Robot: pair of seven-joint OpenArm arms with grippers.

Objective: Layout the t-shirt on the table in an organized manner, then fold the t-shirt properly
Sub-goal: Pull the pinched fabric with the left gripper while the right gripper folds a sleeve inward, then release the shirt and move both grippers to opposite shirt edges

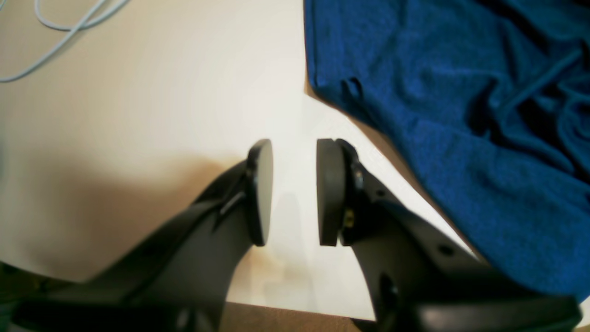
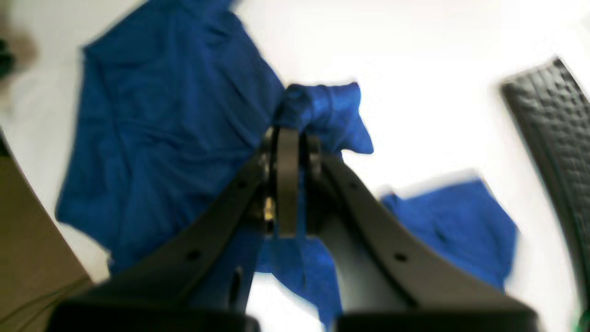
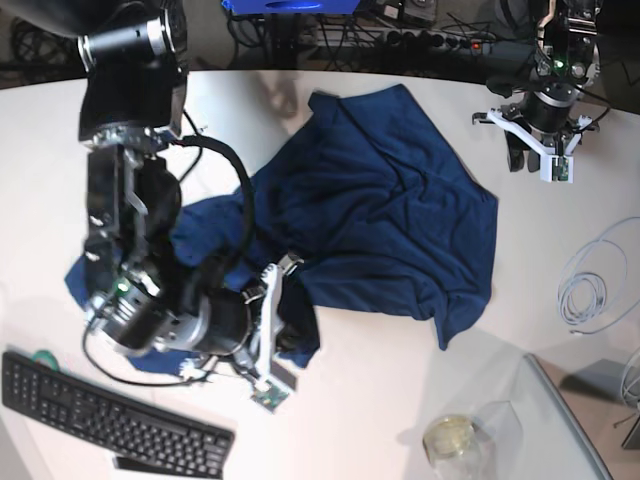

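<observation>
While beside glass jar (image 3: 458,440), t-shirt (image 3: 380,210) crumpled.

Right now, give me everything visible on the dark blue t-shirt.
The plain dark navy blue soft fabric t-shirt lies crumpled and unfolded on the wide white smooth table, with deep creases across its body and no print showing. One edge reaches toward the table's far side; another corner trails near the front. A bunched fold at its near-left part is pinched in the right end effector, whose jaws are closed on the cloth. The left end effector stands open beside the shirt's edge, not touching it.
</observation>
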